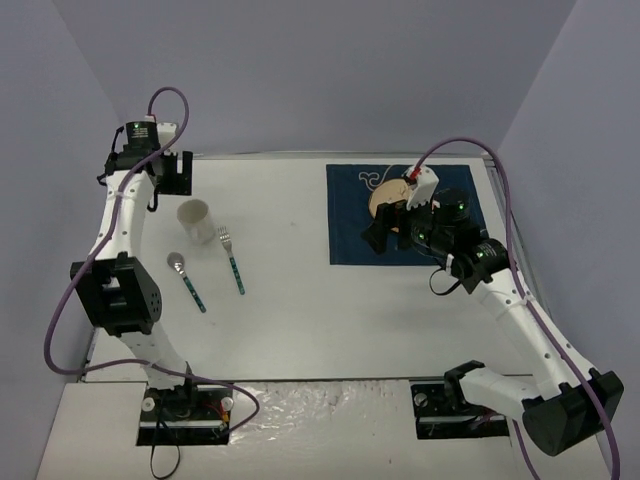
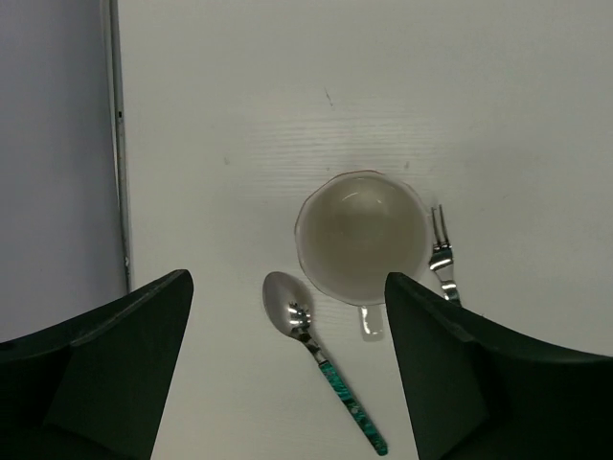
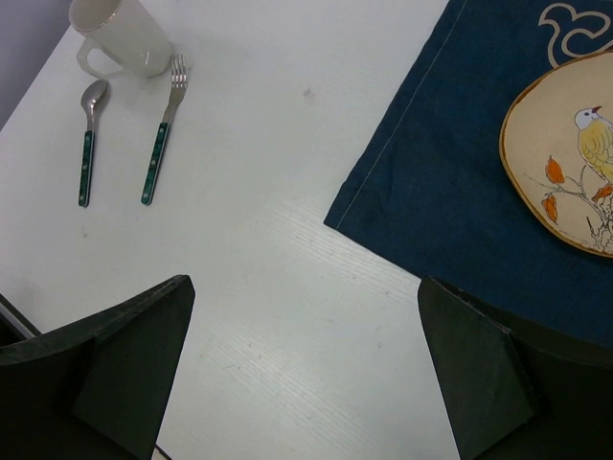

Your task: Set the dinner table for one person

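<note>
I have two pincers, and both stand wide with nothing held. My left pincer (image 2: 287,282) hangs above the far left part of the large white matte rectangular tabletop (image 1: 300,310), its two dark fingers (image 2: 105,364) spread well apart and a spoon and a mug's handle showing between them. Straight below it stands the cream ceramic mug (image 2: 362,235), upright with its mouth facing up at my wrist camera. Its small handle is turned towards the near side.

Just beside the mug on the left lies the steel spoon with a teal patterned handle (image 2: 321,359). The spoon's bowl points towards the far edge and its handle runs back towards my bases. On the mug's other side lies the matching steel fork with a teal handle (image 2: 441,254), its tines close against the mug's wall. I cannot tell whether they touch. The spoon and fork lie roughly parallel, a little apart.

My right pincer (image 3: 306,283) hovers over the right half of the tabletop, at the near left corner of the navy cloth placemat with a pale outline drawing (image 3: 450,192). Its jaws are as wide as they go and grip nothing. The placemat lies flat at the far right of the tabletop. On its far part sits a round tan plate painted with a yellow bird on a branch (image 3: 560,144), partly covered by my right arm in the top view.
</note>
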Robot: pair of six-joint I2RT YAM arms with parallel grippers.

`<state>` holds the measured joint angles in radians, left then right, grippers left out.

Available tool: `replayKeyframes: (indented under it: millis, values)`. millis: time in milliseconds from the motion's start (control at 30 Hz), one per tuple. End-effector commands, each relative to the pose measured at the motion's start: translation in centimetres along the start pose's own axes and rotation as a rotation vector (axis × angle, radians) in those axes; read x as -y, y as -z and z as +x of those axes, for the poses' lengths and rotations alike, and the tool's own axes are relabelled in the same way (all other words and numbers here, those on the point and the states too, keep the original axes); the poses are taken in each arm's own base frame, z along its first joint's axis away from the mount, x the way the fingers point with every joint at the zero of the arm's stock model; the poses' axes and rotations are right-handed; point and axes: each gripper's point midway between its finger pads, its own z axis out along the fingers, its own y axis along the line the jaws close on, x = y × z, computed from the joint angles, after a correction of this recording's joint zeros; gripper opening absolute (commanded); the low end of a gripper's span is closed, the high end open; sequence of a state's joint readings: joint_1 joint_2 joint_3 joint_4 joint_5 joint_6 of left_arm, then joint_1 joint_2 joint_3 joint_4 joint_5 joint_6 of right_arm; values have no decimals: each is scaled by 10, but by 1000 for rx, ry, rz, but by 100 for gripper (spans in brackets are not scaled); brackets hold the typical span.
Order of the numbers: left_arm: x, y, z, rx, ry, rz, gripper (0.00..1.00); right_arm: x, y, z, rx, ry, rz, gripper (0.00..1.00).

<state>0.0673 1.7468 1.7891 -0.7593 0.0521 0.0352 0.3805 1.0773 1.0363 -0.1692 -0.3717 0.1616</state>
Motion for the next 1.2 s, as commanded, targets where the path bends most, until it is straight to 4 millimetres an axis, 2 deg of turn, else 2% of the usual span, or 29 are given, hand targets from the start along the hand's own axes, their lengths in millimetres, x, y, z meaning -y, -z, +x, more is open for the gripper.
replayKeyframes:
  millis: [0, 233, 400, 567, 800, 967, 1000, 1067, 1167]
  values:
    - [-8, -8, -15, 37, -124, 87, 75, -13, -2, -30, 66, 57, -60, 100]
    - [-3, -46, -6, -29, -195, 141, 62, -13, -13, -26, 36, 45, -73, 100]
    - [0, -69, 5, -76, -216, 172, 57, -9, -18, -24, 24, 45, -61, 100]
    - [4, -84, 12, -100, -217, 188, 47, -7, -25, -22, 7, 41, -59, 100]
    - [4, -92, 7, -81, -217, 180, 28, -6, -30, -22, -3, 43, -62, 100]
    - [6, -95, 10, -85, -210, 195, 7, -6, -31, -22, -5, 49, -66, 100]
    - [6, -95, 11, -86, -209, 195, 7, -6, -31, -21, -6, 49, -66, 100]
    - [4, -88, 7, -78, -207, 188, 1, -6, -32, -21, -7, 52, -67, 100]
    - [1, -69, -4, -37, -193, 166, 0, -9, -33, -21, -8, 64, -79, 100]
